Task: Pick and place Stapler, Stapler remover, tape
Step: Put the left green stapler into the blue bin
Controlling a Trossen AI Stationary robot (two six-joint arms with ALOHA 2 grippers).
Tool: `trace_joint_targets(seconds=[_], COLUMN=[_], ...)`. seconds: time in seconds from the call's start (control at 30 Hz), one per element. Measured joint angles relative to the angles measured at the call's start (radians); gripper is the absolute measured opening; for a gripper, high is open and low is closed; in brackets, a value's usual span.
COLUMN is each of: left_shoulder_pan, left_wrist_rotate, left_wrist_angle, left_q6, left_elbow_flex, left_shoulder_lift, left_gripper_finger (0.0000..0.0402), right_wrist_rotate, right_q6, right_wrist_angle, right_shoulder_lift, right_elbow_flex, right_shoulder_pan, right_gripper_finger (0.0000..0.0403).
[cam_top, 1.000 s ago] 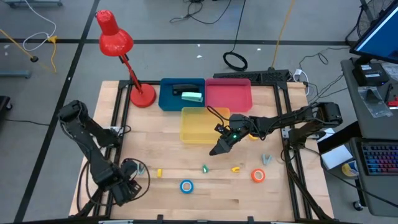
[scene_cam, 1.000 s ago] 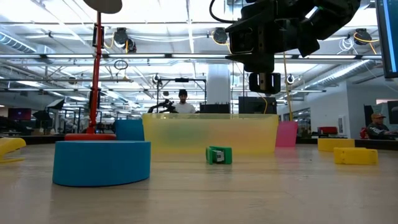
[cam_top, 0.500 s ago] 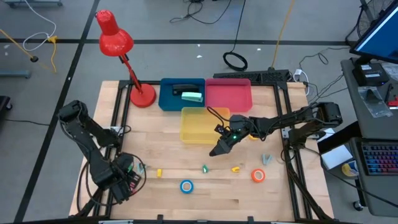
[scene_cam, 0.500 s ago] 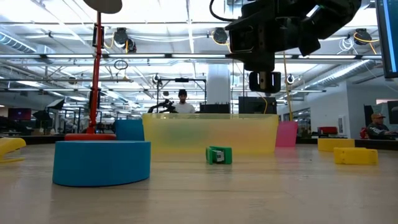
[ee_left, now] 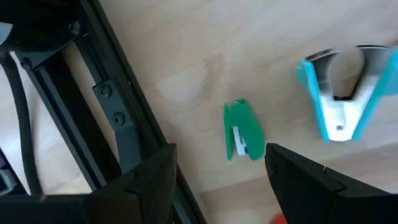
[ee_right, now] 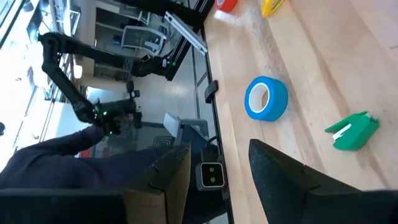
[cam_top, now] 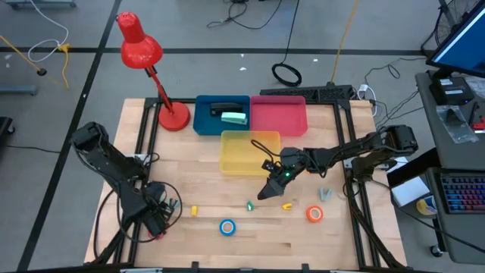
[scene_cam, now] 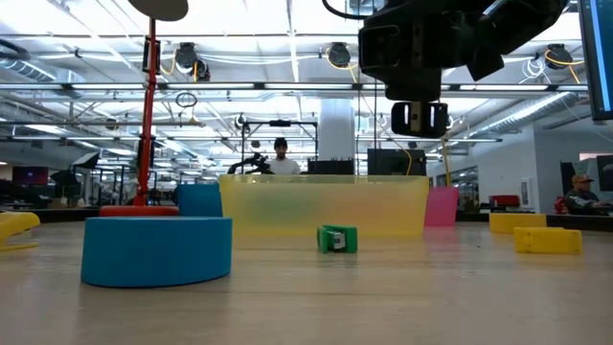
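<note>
My right gripper (cam_top: pixel 264 196) (ee_right: pixel 219 146) hangs open above the table's middle, near the yellow bin (cam_top: pixel 250 152). Below and ahead of it a blue tape roll (cam_top: pixel 227 226) (ee_right: pixel 266 98) lies flat beside a small green stapler (cam_top: pixel 249 205) (ee_right: pixel 351 132). An orange tape roll (cam_top: pixel 314 214), a yellow stapler (cam_top: pixel 287 205) and a pale stapler remover (cam_top: pixel 324 194) lie further right. My left gripper (cam_top: pixel 158 218) (ee_left: pixel 219 149) is open at the near left. It hovers over a second green stapler (ee_left: pixel 242 130) and a blue stapler remover (ee_left: pixel 341 93).
A blue bin (cam_top: pixel 221 114) holding a black and a green stapler and a pink bin (cam_top: pixel 278 114) stand along the far edge, left of them a red desk lamp (cam_top: pixel 173 115). A small yellow item (cam_top: pixel 193 210) lies near left. Black frame rails (ee_left: pixel 118 124) border the table.
My right gripper has moved a little toward the table's near edge, closer to the green stapler and the yellow stapler. My left gripper has shifted slightly toward the far edge, turning over the items at the near left. Nothing on the table has moved.
</note>
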Motion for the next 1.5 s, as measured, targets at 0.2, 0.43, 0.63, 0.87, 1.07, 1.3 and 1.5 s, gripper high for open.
trace_joint_targets(seconds=[0.2,0.43,0.63,0.87,1.07,1.3,1.5], left_shoulder_pan=[0.029,0.045,0.048,0.047,0.047,0.047,0.046], left_wrist_rotate=[0.003,0.020,0.030,0.025,0.022,0.029,0.052], left_wrist_angle=[0.120,0.230,0.278,0.313,0.337,0.328,0.225], left_q6=[0.032,0.045,0.048,0.049,0.051,0.071,0.058], left_elbow_flex=[-0.072,-0.154,-0.187,-0.189,-0.189,-0.190,-0.180], left_shoulder_lift=[-0.003,-0.006,-0.009,-0.007,-0.006,-0.008,-0.092], left_gripper_finger=[0.0241,0.0241,0.0241,0.0195,0.0114,0.0058,0.0059], right_wrist_rotate=[0.000,0.001,0.001,0.026,0.023,0.023,0.022], right_q6=[0.000,0.000,0.000,0.000,0.000,0.000,0.000], right_wrist_angle=[0.000,0.000,0.000,0.006,0.008,0.008,0.009], right_shoulder_lift=[0.000,0.000,0.000,0.000,0.000,0.000,0.000], right_elbow_flex=[0.000,0.000,0.000,0.000,0.000,0.000,0.000], right_shoulder_pan=[0.009,0.009,0.009,0.009,0.009,0.009,0.009], right_gripper_finger=[0.0155,0.0155,0.0155,0.0155,0.0155,0.0155,0.0155])
